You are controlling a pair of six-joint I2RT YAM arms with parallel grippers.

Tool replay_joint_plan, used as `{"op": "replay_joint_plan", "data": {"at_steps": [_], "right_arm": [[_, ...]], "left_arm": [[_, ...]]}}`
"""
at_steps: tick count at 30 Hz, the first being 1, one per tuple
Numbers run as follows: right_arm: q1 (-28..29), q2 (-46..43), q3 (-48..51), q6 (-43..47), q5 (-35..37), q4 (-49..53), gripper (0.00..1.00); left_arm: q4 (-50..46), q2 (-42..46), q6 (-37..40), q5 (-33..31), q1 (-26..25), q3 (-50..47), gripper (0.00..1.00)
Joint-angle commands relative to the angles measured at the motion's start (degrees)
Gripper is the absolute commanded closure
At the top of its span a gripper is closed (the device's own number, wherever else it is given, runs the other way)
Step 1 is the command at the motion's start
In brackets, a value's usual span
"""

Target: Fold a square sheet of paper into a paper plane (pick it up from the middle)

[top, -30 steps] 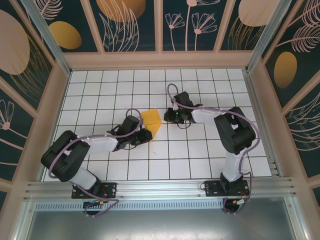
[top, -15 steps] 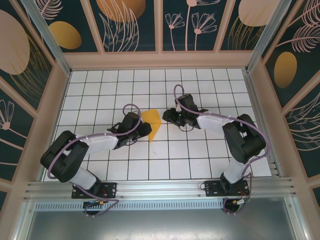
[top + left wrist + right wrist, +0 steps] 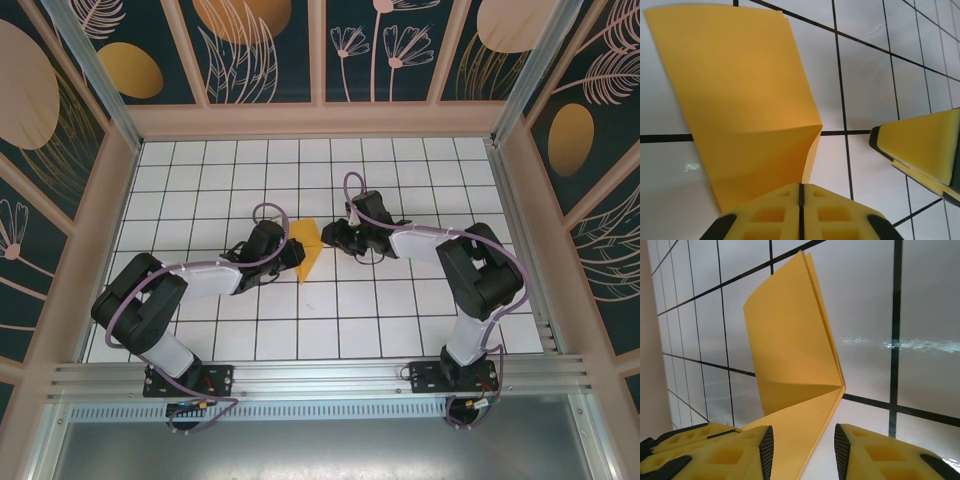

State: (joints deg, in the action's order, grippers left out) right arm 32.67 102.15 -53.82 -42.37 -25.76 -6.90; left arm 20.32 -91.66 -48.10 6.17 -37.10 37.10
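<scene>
Paper: the square sheet of paper (image 3: 308, 246), partly folded and with one flap raised, is being found near the middle of the table (image 3: 400, 300), between the two arms.
Left fingers: the left fingers (image 3: 765, 215) are being pressed fully together at the near edge of the sheet; whether a layer is being pinched between them cannot be told.
Right fingers: the right fingers (image 3: 880, 455) are being held apart, and a low corner of the sheet is lying in the gap, not clamped.
Risk, slipping: if the sheet is not being gripped firmly, it is probably being pushed along the glossy table at the next press, and the crease is being laid crooked.
Risk, springing: the raised flap is not being flattened, so it is likely being opened again by the paper's own stiffness.
Risk, tearing: the thin paper is being endangered if it is being pulled from both sides at once.
Risk, collision: both pairs of fingers are being worked just beside each other, so a bump is being made possible.
Writing: no brand, label or readable text is being seen.
</scene>
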Motion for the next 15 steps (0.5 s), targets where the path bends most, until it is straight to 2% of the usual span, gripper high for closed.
{"op": "replay_joint_plan", "data": {"at_steps": [1, 5, 8, 15], "right_arm": [[-0.5, 0.1, 1.5, 1.1, -4.1, -3.4, 0.60], [-1.0, -2.4, 3.7, 2.6, -7.6, -5.6, 0.59], [-3.8, -4.5, 5.8, 3.2, -10.6, -7.7, 0.55], [-4.9, -5.5, 8.0, 1.1, -15.5, -13.2, 0.48]], "left_arm": [[5.3, 2.4, 1.2, 2.7, 0.0, -1.6, 0.93], [7.3, 4.7, 1.3, 4.1, 0.1, -2.7, 0.96], [8.6, 6.5, 1.0, 4.9, 0.3, -3.5, 0.96], [11.9, 9.2, -1.8, 7.0, 0.8, -5.3, 0.96]]}}
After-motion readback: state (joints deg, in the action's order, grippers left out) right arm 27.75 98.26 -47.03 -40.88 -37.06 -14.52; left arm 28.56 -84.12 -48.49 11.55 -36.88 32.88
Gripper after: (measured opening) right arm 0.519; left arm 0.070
